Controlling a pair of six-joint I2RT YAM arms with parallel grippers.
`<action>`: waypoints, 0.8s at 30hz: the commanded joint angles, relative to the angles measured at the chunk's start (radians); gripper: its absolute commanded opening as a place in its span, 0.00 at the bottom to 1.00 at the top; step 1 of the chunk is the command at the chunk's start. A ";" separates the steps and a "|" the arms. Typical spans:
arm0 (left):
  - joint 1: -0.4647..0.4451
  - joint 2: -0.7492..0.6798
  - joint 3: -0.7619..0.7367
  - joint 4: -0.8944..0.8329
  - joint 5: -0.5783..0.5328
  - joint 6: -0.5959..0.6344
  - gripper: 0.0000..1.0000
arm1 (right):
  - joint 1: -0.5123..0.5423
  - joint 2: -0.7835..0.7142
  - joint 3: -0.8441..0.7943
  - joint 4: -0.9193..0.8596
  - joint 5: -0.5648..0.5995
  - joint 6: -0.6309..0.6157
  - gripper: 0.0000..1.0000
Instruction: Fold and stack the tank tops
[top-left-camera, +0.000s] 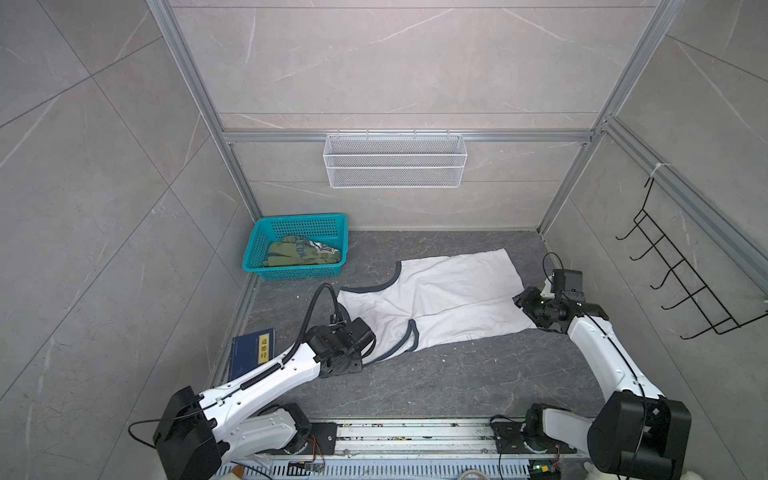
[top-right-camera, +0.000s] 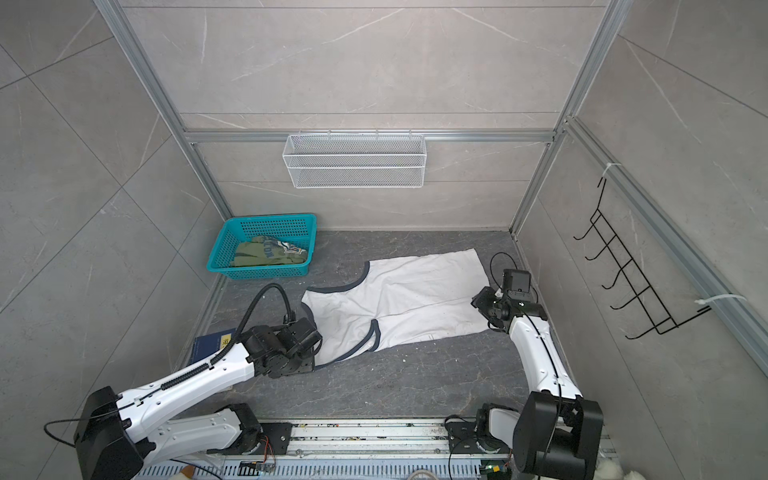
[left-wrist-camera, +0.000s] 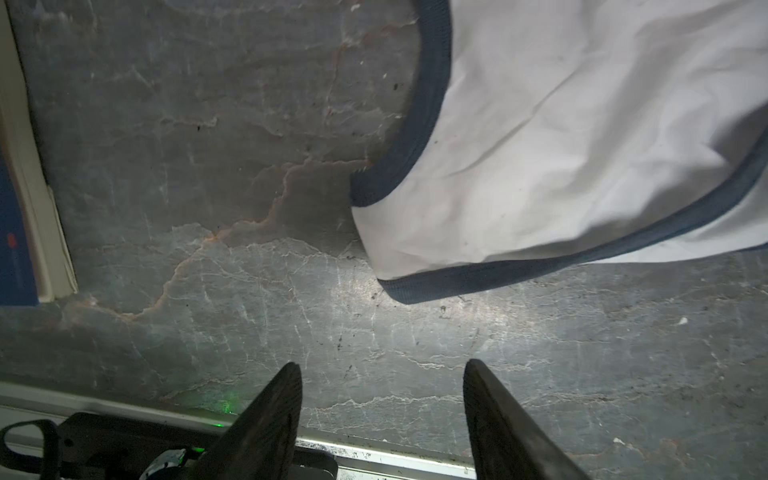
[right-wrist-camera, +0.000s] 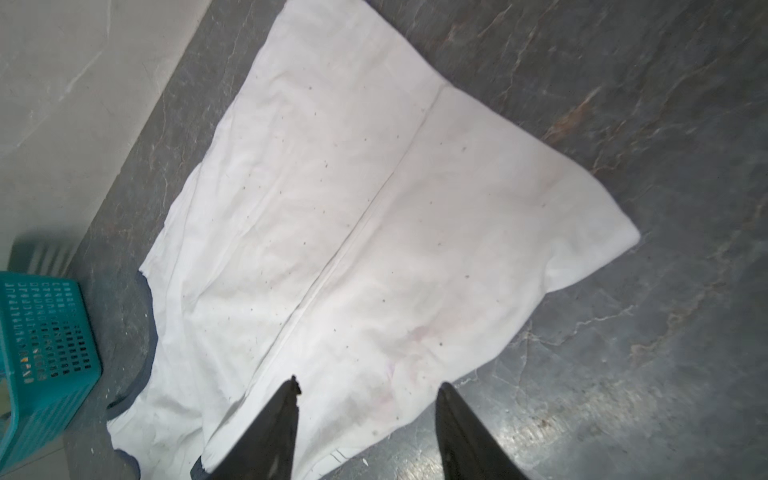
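The white tank top (top-left-camera: 432, 299) (top-right-camera: 399, 299) with navy trim lies spread flat on the dark floor, straps toward the left arm and hem toward the right arm. The olive green tank top (top-left-camera: 303, 253) (top-right-camera: 270, 251) sits crumpled in the teal basket (top-left-camera: 257, 245). In the left wrist view my left gripper (left-wrist-camera: 382, 365) is open over bare floor, a short way from a navy-trimmed strap (left-wrist-camera: 582, 145), holding nothing. My right gripper (right-wrist-camera: 368, 384) (top-left-camera: 521, 301) is open just above the hem edge of the white top (right-wrist-camera: 353, 228), with nothing between its fingers.
A dark blue book (top-left-camera: 251, 349) (left-wrist-camera: 16, 249) lies by the left wall beside the left arm. The teal basket (right-wrist-camera: 45, 332) stands in the back left corner. A white wire basket (top-left-camera: 395, 160) hangs on the back wall and a black hook rack (top-left-camera: 681, 282) on the right wall.
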 joint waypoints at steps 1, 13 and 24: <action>0.017 0.032 -0.032 0.121 0.038 -0.091 0.65 | 0.004 -0.025 -0.012 -0.026 -0.047 -0.043 0.56; 0.107 0.136 -0.133 0.320 0.126 -0.067 0.46 | 0.005 -0.031 -0.033 -0.013 -0.084 -0.044 0.56; 0.150 0.195 -0.151 0.394 0.180 -0.052 0.23 | 0.005 -0.023 -0.031 -0.013 -0.087 -0.043 0.56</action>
